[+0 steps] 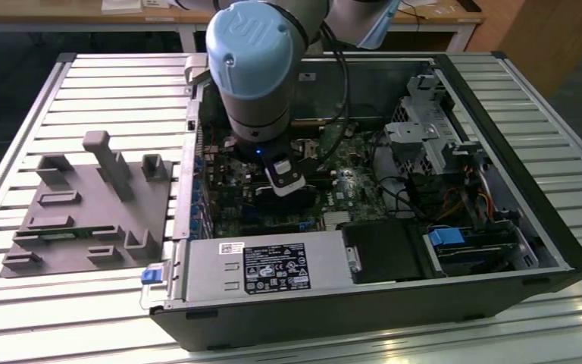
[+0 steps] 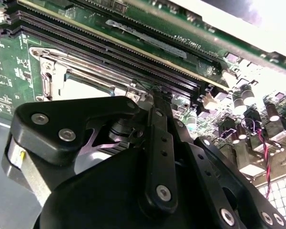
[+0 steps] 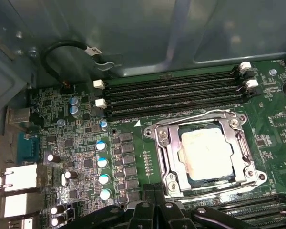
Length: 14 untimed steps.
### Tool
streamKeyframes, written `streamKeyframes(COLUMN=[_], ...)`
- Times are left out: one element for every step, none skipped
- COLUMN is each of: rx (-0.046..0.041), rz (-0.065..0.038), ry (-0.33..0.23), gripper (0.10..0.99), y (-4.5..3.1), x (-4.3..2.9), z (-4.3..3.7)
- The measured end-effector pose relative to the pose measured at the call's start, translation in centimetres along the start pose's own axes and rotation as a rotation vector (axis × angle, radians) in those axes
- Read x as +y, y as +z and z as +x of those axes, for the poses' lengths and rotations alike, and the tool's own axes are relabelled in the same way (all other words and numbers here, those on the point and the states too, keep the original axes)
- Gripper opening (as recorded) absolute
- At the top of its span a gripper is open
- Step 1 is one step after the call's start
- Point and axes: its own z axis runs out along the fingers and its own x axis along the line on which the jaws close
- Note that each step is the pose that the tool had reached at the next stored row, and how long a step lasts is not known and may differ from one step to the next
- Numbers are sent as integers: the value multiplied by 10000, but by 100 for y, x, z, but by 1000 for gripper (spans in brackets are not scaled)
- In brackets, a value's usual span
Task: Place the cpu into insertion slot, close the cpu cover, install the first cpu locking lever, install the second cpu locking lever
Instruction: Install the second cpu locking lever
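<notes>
In the first wrist view the cpu (image 3: 207,152) lies flat in the insertion slot (image 3: 158,138), its pale silver top showing through the cut-out of the cpu cover (image 3: 170,155), which is down over it. A wire locking lever (image 3: 195,118) runs along the memory-slot side of the cover, and another lever (image 3: 219,187) runs along the opposite side. My gripper (image 3: 155,193) is shut with nothing between its fingers, its tip just off a corner of the socket. The second wrist view has the gripper (image 2: 155,95) beside the cover (image 2: 86,71). In the exterior view it (image 1: 283,189) reaches down into the open computer case.
Long black memory slots (image 3: 176,95) lie beside the socket, with a row of capacitors (image 3: 102,162) on the other side. A power supply (image 1: 261,265) and drive cage (image 1: 433,144) crowd the case. A grey fixture plate (image 1: 89,205) sits on the slatted table at the exterior view's left.
</notes>
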Motion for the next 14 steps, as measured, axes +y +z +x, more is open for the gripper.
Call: streamKeyframes(rx=[-8, -17, -28, -36, -44, -52, -58, -62, -67, -71, -75, -78, -85, -90], rz=[43, 85, 139, 159, 159, 159, 158, 158, 161, 171, 179, 187, 189, 202], ry=[-4, -8, -13, -17, -19, -22, -25, -27, -29, -29, -31, -32, -35, -37], gripper=[102, 102, 102, 102, 102, 102, 102, 102, 102, 102, 102, 102, 102, 102], y=[1, 1, 0, 1, 1, 1, -1, -5, -11, -17, -26, -39, -50, -61], x=[0, 0, 0, 1, 1, 2, 3, 6, 8, 11, 15, 20, 25, 30], z=[2, 3, 5, 8, 11, 14, 15, 16, 16, 16, 16, 16, 16, 16])
